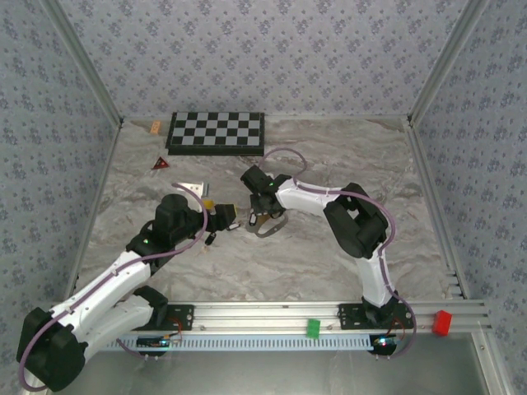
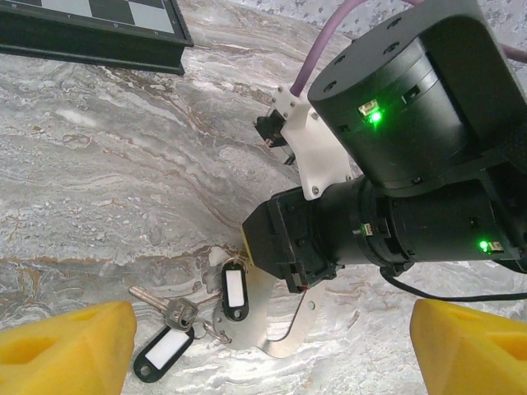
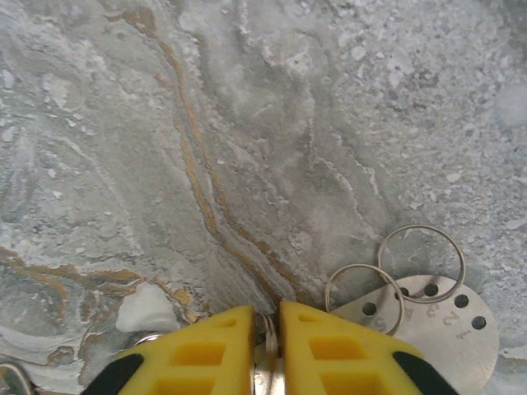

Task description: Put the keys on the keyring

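Yellow pads of my left gripper stand spread wide, holding nothing. Between them, nearer the left pad, lie the keys. One black head with a white window sits just beside that pad, and a short silver blade angles away past it. A second black head lies further out and to the right, with small wire loops between the two heads. Right of those, also between my pads, a curved metal plate lies flat on the marble table. My right arm comes down over it. Its dark end is touching or just above the second head; I cannot tell which. Far beyond my left pad sits a chessboard.

My right gripper has its yellow fingers pressed almost together, with a thin silvery wire caught in the slit; what it belongs to I cannot tell. Just right of these fingers lies the keyring, a thin wire loop overlapping a smaller loop. Both rest partly on the rounded end of the curved metal plate, with punched holes.
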